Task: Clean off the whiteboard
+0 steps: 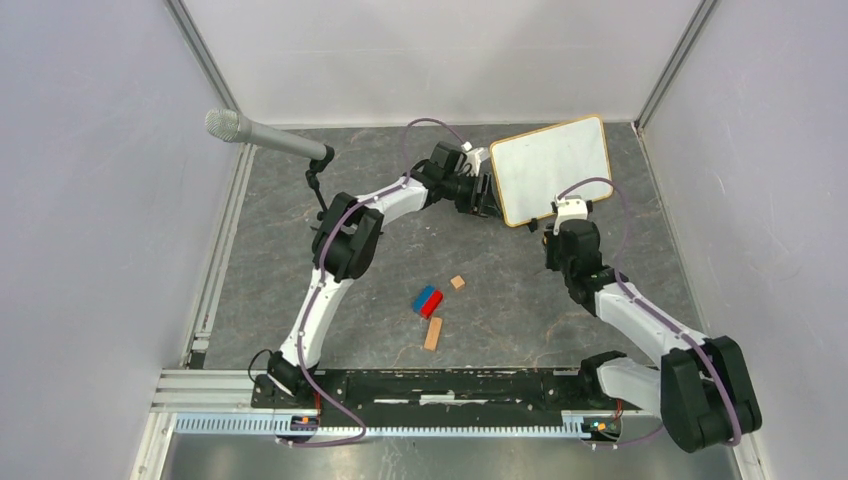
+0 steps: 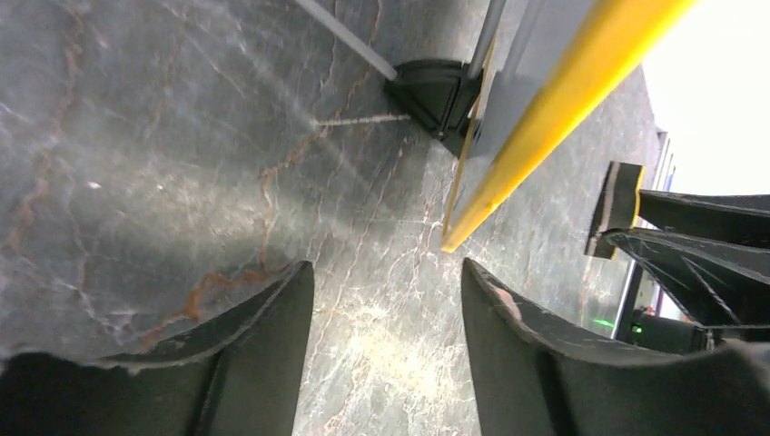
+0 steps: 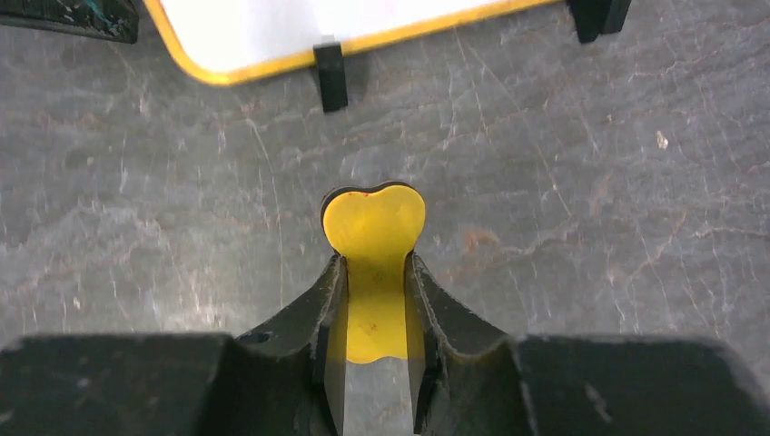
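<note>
Whiteboard (image 1: 552, 165) sits at the far right of the table (image 1: 380, 290), turned at an angle, face blank white, thin tan frame that reads yellow in the wrist views. In the right wrist view, short black feet (image 3: 330, 77) show under its near edge. Left gripper (image 1: 487, 195) is just beside the board's left edge; in its own camera the fingers (image 2: 272, 327) are spread wide with nothing between them, board edge (image 2: 545, 118) ahead. Right gripper (image 3: 374, 272) is near the board's near edge but apart from it, fingers closed tight on a flat yellow heart-shaped piece (image 3: 374, 218) that sticks out past the tips. Mid-table, well apart from the board: blue-and-red block (image 1: 428, 300), small tan cube (image 1: 457, 282), tan wooden bar (image 1: 433, 333). Microphone (image 1: 265, 135) at far left.
</note>
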